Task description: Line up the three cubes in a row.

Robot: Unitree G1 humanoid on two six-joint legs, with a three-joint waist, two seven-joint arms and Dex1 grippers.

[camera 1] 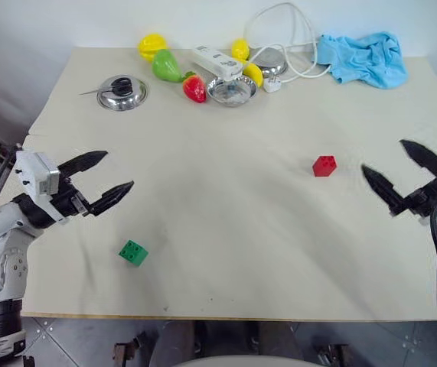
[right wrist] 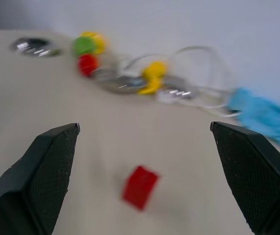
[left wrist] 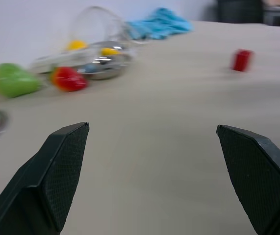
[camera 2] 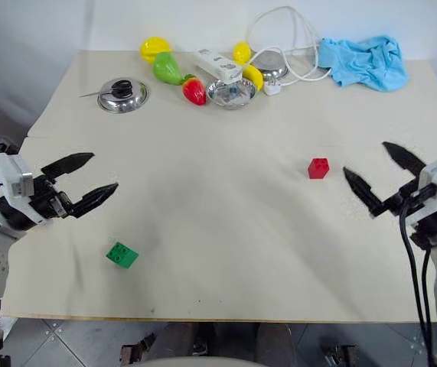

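Observation:
Two studded cubes lie on the beige table (camera 1: 226, 229). The red cube (camera 1: 324, 166) sits right of the middle, and it also appears as the red cube (right wrist: 140, 187) ahead of my right gripper's fingers. The green cube (camera 1: 133, 252) rests near the front left. My left gripper (camera 1: 119, 170) hovers open above the table's left side, pointing right, a little behind the green cube. At the right side my right gripper (camera 1: 383, 156) hangs open, pointing left toward the red cube, a short gap away. Neither holds anything.
Along the far edge lie toy fruits (camera 1: 167, 66), a strawberry (camera 1: 194, 89), two metal bowls (camera 1: 122, 92) (camera 1: 232, 91), a white power strip (camera 1: 216, 60) with looped cable (camera 1: 295, 46) and a blue cloth (camera 1: 363, 57). The table's front edge (camera 1: 226, 317) is close.

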